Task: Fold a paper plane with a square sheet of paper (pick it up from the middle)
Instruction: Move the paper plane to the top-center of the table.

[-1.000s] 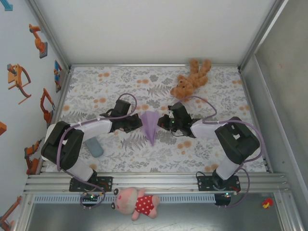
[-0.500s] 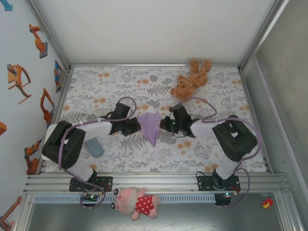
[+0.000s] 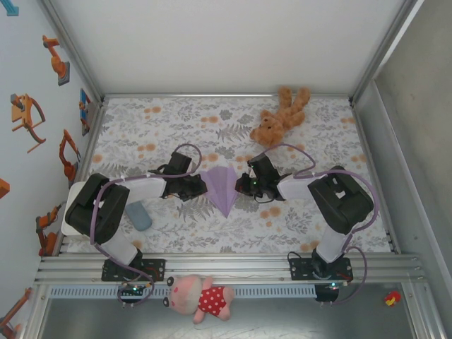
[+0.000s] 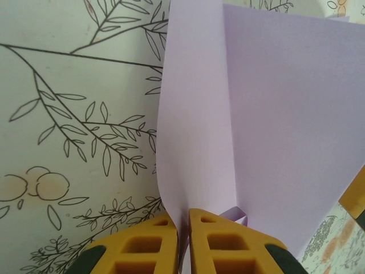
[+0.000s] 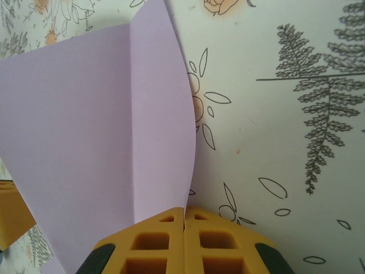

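The square sheet of paper is folded into a pale lilac paper plane point(image 3: 223, 187) that lies mid-table with its tip toward the arms and its wings spread. My left gripper point(image 3: 203, 186) meets its left wing edge. In the left wrist view the paper plane point(image 4: 274, 114) runs down into the narrow slit between my left gripper's point(image 4: 183, 214) yellow fingers point(image 4: 142, 245). My right gripper point(image 3: 242, 183) is at the right wing. In the right wrist view my right gripper point(image 5: 184, 212) is pressed shut on the edge of the paper plane point(image 5: 85, 131).
A brown teddy bear point(image 3: 281, 115) lies at the back right of the flowered table point(image 3: 141, 127). A grey-blue pad point(image 3: 138, 215) sits by the left arm. A pink pig toy point(image 3: 201, 297) rests on the front rail. Metal walls ring the table.
The plane has gone from a narrow dart to a wide fan as its wings were drawn apart. My left gripper shifted slightly with its wing, and its jaws have eased slightly.
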### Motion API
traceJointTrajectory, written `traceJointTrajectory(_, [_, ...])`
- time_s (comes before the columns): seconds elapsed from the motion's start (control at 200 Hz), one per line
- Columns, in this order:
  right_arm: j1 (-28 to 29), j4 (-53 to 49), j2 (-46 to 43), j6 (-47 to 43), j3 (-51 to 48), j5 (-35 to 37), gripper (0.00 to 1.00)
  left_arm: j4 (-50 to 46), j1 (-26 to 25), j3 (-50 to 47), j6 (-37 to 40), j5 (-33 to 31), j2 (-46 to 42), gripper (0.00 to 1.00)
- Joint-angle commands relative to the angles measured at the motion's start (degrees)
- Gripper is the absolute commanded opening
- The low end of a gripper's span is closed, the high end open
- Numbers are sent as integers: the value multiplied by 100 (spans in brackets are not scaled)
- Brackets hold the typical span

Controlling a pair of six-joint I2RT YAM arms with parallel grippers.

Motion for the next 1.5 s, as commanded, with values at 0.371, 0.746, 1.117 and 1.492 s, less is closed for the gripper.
traceJointTrajectory(0.371, [78,-1261,-1013,-565,303,343,31,9,13,204,170,501,-94,12])
traceJointTrajectory(0.746, [1001,-2232,-886,-504,799,986,37,-42,-5,237,91,543,-209,12])
traceJointTrajectory(1.117, [1081,-2000,-298,-515,1076,630,39,7,-7,204,78,553,-185,12])
traceJointTrajectory(1.492, [1459,-2379,-116,-1018,1413,620,43,61,-12,204,27,642,-212,11])
